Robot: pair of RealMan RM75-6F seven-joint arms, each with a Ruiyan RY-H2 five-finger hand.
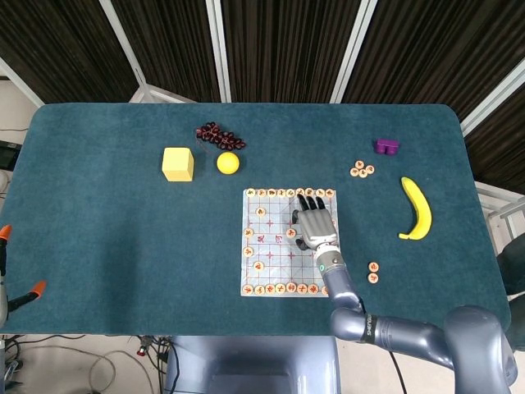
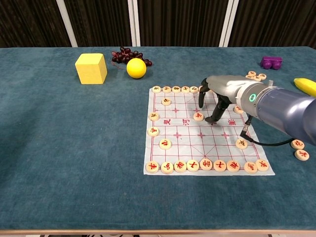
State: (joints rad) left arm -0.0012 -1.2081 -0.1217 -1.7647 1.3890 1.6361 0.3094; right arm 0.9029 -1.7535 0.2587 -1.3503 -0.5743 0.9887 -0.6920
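Dark curtains hang behind a table (image 1: 98, 246) covered in teal cloth, where a paper chess board (image 2: 205, 129) lies with round wooden pieces lined along its near and far edges and a few scattered across the grid. Reaching in from the near right corner, the robot's right hand (image 1: 314, 223) hovers palm-down over the middle right of the board, its dark fingers (image 2: 202, 97) curled downward and slightly apart. Directly under the fingertips sits one chess piece (image 2: 198, 116), near the board's centre line; from the chest view the fingers stand on either side of it, close to touching, but whether they have actually pinched it cannot be told. The left hand appears only at the far left edge of the head view.

Beyond the board's far left corner are a yellow cube (image 1: 178, 163), a yellow ball (image 1: 228, 162) and, just behind the ball, a bunch of dark grapes (image 1: 218, 135). To the right of the board lie a small cluster of spare pieces (image 1: 362, 170), a purple toy (image 1: 386, 146) farther back, and a banana (image 1: 417, 208) near the table's right edge. Two more loose pieces (image 1: 373, 272) rest on the cloth beside the robot's forearm.
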